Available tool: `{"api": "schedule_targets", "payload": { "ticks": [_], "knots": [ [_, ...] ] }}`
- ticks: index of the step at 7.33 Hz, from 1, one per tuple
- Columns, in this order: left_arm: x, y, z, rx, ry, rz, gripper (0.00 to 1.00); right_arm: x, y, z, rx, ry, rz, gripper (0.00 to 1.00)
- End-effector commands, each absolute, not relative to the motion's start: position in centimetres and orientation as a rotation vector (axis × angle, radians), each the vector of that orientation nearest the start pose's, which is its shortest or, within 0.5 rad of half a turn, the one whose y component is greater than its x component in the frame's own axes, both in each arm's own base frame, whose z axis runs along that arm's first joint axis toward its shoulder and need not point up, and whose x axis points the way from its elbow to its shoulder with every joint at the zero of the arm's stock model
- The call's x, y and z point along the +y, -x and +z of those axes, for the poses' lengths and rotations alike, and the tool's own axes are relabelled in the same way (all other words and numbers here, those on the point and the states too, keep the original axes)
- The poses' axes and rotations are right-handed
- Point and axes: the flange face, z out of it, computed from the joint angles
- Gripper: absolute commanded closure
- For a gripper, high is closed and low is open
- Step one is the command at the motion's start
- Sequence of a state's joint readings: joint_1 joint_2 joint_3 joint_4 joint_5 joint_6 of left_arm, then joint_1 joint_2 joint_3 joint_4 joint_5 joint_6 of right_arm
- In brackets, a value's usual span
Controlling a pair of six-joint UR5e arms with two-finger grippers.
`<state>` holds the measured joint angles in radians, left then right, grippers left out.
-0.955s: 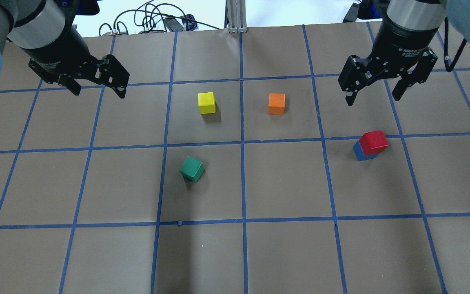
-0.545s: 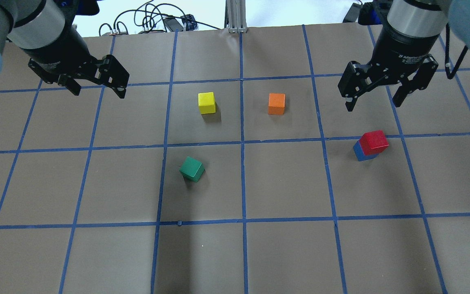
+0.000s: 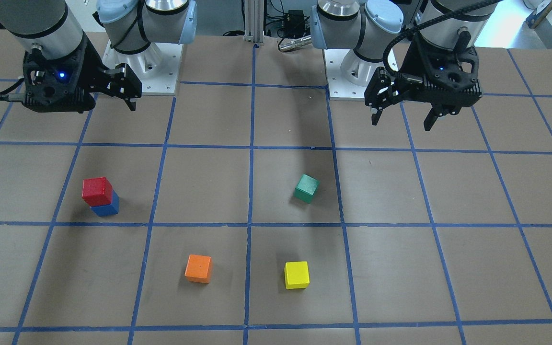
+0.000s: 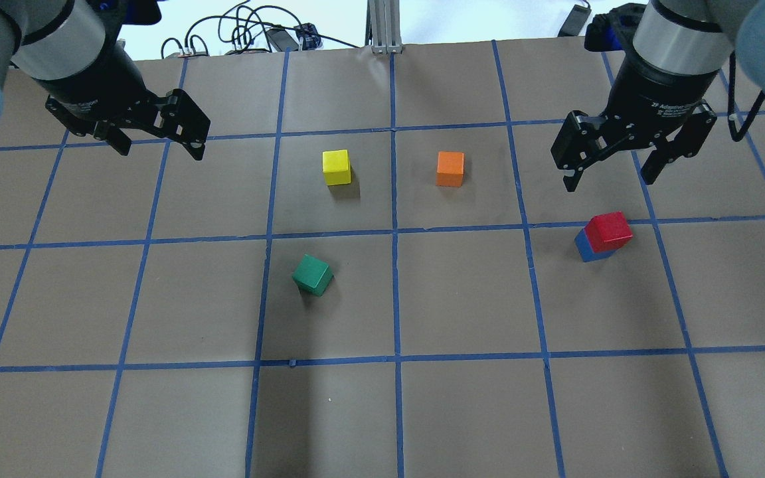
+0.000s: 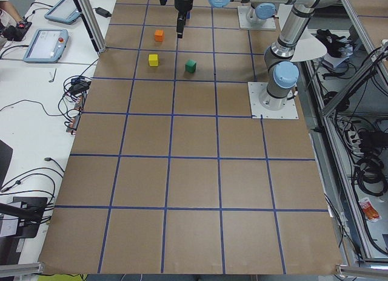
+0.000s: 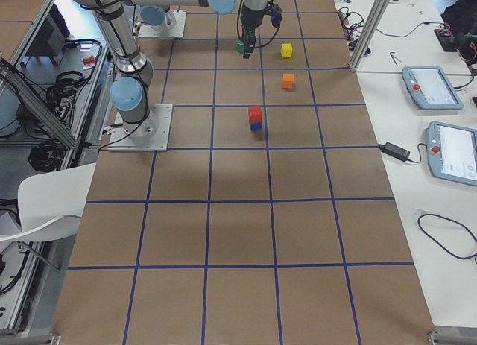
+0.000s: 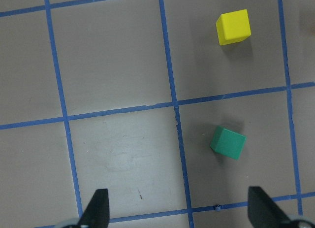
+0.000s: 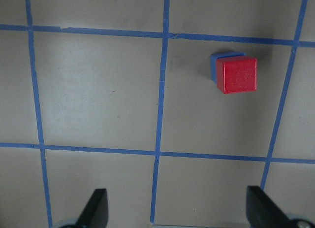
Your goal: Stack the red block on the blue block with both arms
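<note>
Beneath my right gripper, a little to one side, the red block sits on the blue block, slightly offset. Both my grippers hang spread and empty, the left gripper well apart. I judge the stacking done; only retreating remains.

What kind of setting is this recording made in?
Most likely a robotics lab or test cell: the left arm and right arm are bolted to a table papered brown with a blue tape grid, and teach pendants and loose cables lie on side benches.
</note>
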<state>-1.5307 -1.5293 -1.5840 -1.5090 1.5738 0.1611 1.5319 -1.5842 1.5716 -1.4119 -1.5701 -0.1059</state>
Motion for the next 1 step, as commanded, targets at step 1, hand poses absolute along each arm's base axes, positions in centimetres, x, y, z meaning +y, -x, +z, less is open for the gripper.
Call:
{"api": "schedule_targets", "payload": {
  "ticks": [1],
  "knots": [
    [-48.64, 11.2, 50.67, 3.114, -0.183, -0.115, 0.0, -47.41, -11.52, 48.11, 3.121, 0.105, 0.225, 0.0]
  ]
}}
